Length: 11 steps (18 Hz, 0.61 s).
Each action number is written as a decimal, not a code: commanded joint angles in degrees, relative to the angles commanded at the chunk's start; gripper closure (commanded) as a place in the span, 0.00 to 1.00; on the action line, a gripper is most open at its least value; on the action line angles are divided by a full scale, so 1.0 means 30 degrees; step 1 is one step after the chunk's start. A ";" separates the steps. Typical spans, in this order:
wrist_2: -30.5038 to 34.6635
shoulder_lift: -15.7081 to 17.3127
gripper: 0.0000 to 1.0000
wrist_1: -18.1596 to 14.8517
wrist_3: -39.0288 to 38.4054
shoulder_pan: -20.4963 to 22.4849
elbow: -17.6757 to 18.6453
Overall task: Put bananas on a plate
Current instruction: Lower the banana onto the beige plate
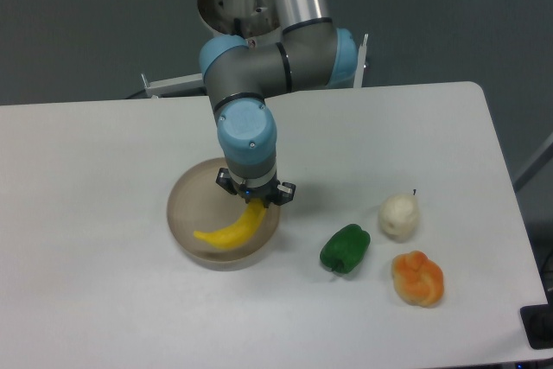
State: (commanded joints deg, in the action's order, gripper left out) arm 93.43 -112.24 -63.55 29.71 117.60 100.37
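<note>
One banana [230, 228] slants lower-left over one plate [186, 205], its upper-right end clamped in the gripper [254, 199].

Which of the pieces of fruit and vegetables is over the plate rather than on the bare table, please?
The yellow banana, held by the gripper above the plate. The green pepper, white fruit and orange fruit lie on the table.

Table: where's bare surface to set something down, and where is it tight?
Free: the whole left side of the table beyond the plate, the back strip toward the arm's base, and the right back corner. Crowded: the front right, where the green pepper, white fruit and orange fruit cluster. The gripper holds the banana over the plate.
</note>
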 joint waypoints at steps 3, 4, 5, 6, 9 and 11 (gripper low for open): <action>0.0029 -0.0059 0.70 0.0497 0.0029 -0.0177 0.0381; 0.0029 -0.0117 0.70 0.0557 0.0000 -0.0294 0.0382; 0.0058 -0.0146 0.70 0.0586 0.0000 -0.0353 0.0411; 0.0059 -0.0176 0.70 0.0587 0.0029 -0.0353 0.0527; 0.0088 -0.0293 0.70 0.0616 0.0146 -0.0383 0.0645; 0.0117 -0.0527 0.70 0.0616 0.0234 -0.0412 0.0616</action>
State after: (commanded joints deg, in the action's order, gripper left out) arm 93.78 -113.82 -61.70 30.41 116.37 102.22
